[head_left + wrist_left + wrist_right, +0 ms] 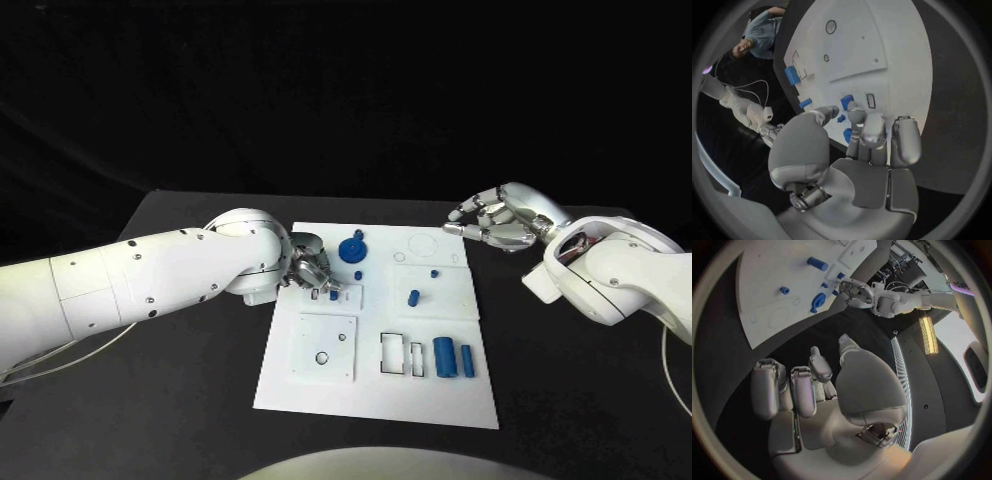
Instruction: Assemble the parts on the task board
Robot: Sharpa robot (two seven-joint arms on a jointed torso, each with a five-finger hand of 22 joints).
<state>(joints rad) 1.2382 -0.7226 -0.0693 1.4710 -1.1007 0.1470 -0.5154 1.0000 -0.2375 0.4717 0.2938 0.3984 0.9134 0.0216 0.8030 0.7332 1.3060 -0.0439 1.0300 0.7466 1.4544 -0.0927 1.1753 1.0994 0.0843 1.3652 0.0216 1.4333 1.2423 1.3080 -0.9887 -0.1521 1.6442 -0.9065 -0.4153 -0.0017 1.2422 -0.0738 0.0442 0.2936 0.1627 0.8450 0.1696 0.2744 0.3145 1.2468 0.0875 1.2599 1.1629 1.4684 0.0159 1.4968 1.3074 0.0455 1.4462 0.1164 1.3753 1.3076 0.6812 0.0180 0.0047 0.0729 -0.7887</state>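
Head view shows my left robot hand (310, 273) at the task board's (378, 395) left edge, fingertips on small blue parts (335, 293); whether it grips one I cannot tell. My right robot hand (495, 222) hovers released beyond the far right corner, I judge kept clear.

Task board (433, 310): matt white, smooth. Parts (444, 356): blue, probably plastic. Table (173, 400): matt black. Left hand (310, 272): silver, metallic sheen.

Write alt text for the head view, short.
The robot's left hand reaches over the left edge of the white task board, fingers at a small blue part. The right hand hovers off the board's far right corner, holding nothing. Two blue cylinders lie near the board's front.
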